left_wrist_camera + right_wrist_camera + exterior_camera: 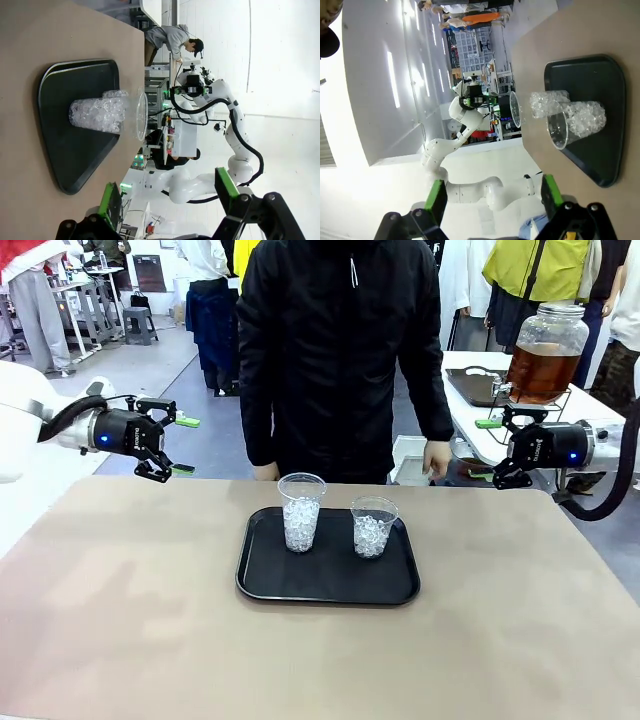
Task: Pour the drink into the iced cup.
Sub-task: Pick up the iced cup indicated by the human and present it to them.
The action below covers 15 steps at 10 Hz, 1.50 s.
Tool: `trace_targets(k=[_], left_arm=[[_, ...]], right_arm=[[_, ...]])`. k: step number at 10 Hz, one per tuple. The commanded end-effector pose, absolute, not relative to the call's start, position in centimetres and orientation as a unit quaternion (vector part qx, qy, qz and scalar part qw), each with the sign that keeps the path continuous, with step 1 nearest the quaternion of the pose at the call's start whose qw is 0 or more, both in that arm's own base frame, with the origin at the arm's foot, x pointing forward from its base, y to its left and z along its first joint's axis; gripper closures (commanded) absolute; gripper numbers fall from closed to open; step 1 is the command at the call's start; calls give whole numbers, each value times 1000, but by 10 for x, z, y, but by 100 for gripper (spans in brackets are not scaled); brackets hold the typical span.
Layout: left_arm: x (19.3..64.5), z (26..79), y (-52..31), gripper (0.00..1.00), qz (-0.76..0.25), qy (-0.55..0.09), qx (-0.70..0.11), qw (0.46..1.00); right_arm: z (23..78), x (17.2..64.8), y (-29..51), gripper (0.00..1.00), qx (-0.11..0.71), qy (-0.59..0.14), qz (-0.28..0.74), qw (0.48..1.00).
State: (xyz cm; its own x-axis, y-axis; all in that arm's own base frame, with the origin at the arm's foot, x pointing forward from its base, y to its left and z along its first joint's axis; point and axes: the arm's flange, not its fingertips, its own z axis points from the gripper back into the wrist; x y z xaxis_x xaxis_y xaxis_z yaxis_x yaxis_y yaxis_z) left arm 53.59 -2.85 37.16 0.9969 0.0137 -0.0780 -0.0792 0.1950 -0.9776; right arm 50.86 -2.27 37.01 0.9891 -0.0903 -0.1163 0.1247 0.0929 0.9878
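Two clear cups packed with ice stand on a black tray at the table's middle: a taller left cup and a shorter right cup. Amber-brown drink fills a big glass dispenser jar on the white table at the back right. My left gripper hovers open over the table's far left edge, well clear of the tray. My right gripper hangs open off the far right corner. The left wrist view shows an iced cup on the tray. In the right wrist view both cups stand ahead.
A person in a black jacket stands at the far side behind the tray, one hand low near my right gripper. The tan tabletop spreads bare around the tray. Other people and tables show in the background.
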Motion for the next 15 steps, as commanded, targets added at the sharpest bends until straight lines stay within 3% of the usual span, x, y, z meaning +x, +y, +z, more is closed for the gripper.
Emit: trace_targets(k=[1, 15], left_arm=[[536, 373, -28, 0, 30, 25, -635, 772], [536, 373, -28, 0, 30, 25, -635, 772]], right_arm=[[370, 508, -22, 0, 668, 10, -75, 740], [370, 508, -22, 0, 668, 10, -75, 740]])
